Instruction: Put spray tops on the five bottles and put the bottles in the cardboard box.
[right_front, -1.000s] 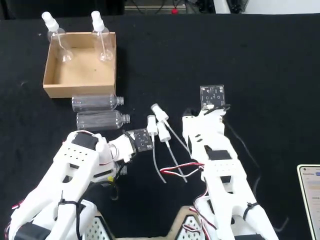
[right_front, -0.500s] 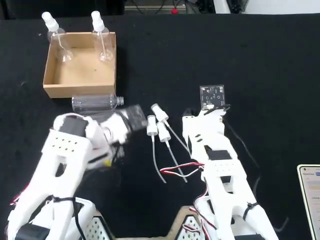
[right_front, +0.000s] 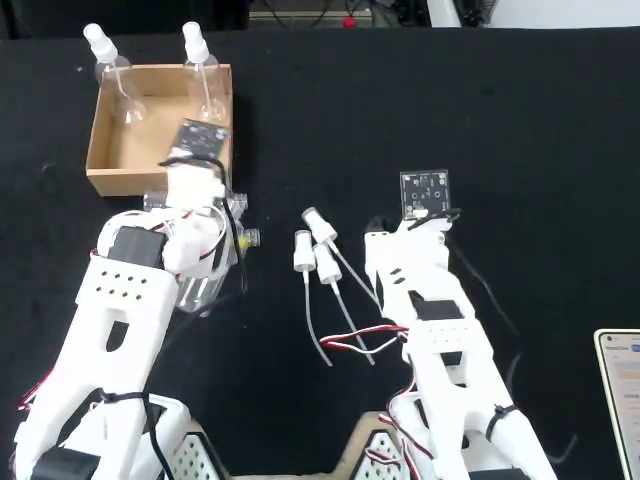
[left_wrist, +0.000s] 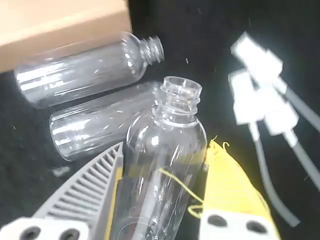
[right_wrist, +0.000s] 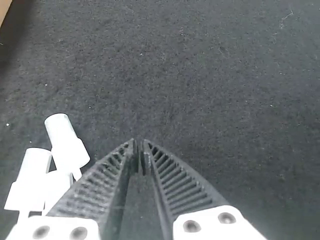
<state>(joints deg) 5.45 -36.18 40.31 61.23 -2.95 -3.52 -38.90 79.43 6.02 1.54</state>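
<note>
Looking down from above, the left arm covers most of the two uncapped bottles lying just beside the cardboard box. The left claw is clamped round a third open-necked bottle, whose base is cut off in the wrist view. Three spray tops lie near on the desk. The right claw is clenched on nothing. A second ago the left arm sat lower, pointing at the tops; it has since swung toward the box. The right arm hasn't budged.

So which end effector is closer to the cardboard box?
Left. The left end effector, shut on a bottle, sits just in front of the cardboard box; the right end effector is farther off, beside the loose spray tops.
</note>
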